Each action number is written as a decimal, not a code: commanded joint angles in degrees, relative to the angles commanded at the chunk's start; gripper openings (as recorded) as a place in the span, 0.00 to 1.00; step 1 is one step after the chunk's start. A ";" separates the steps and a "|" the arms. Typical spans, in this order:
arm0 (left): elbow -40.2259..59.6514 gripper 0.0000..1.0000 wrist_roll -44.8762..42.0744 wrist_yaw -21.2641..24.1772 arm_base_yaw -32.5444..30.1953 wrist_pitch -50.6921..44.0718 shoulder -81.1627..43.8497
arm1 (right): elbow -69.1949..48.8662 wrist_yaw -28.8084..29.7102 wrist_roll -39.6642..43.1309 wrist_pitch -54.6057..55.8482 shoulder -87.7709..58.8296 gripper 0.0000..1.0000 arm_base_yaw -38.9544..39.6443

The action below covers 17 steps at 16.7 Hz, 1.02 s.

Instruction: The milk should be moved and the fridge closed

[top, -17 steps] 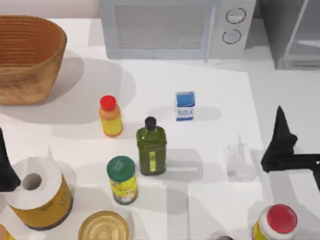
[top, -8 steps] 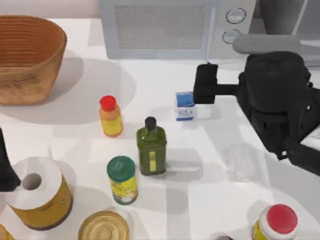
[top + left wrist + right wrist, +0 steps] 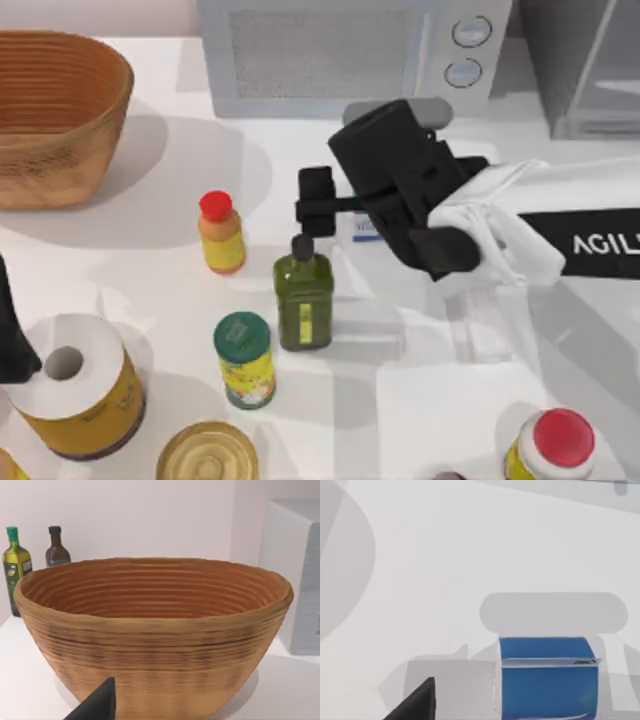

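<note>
**Right arm over the milk**

At the near left edge of the table, the left gripper (image 3: pixel 12 335) sits parked beside a paper roll (image 3: pixel 70 385); its finger state cannot be told. Mid-table, the right gripper (image 3: pixel 318 203) hangs just behind the green bottle (image 3: pixel 303 295), with the milk (image 3: pixel 547 677) just under the arm; whether it is open cannot be told. Far right, the fridge (image 3: pixel 585 65) stands beside the microwave (image 3: pixel 350 55).
</note>
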<state>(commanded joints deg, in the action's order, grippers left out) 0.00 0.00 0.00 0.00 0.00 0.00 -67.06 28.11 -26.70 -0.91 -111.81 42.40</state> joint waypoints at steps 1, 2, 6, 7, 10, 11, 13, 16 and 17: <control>0.00 1.00 0.00 0.00 0.00 0.00 0.00 | -0.61 -0.02 -0.22 -0.72 -0.90 1.00 0.28; 0.00 1.00 0.00 0.00 0.00 0.00 0.00 | -0.81 -0.02 -0.29 -0.97 -1.20 1.00 0.39; 0.00 1.00 0.00 0.00 0.00 0.00 0.00 | -0.58 0.01 -0.23 -0.87 -1.02 1.00 0.13; 0.00 1.00 0.00 0.00 0.00 0.00 0.00 | -0.77 -0.07 -0.15 -0.76 -1.22 1.00 0.05; 0.00 1.00 0.00 0.00 0.00 0.00 0.00 | -2.87 -0.84 0.71 0.81 -4.49 1.00 -0.87; 0.00 1.00 0.00 0.00 0.00 0.00 0.00 | -3.68 -1.10 1.04 1.52 -5.96 1.00 -1.28; 0.00 1.00 0.00 0.00 0.00 0.00 0.00 | -5.07 -1.59 1.63 2.69 -8.27 1.00 -2.03; 0.00 1.00 0.00 0.00 0.00 0.00 0.00 | -5.38 -1.71 1.78 2.94 -8.73 1.00 -2.23; 0.00 1.00 0.00 0.00 0.00 0.00 0.00 | -5.38 -1.71 1.78 2.94 -8.73 1.00 -2.23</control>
<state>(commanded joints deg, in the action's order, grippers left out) 0.00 0.00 0.00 0.00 0.00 0.00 -72.44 26.40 -24.92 2.02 -120.54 40.17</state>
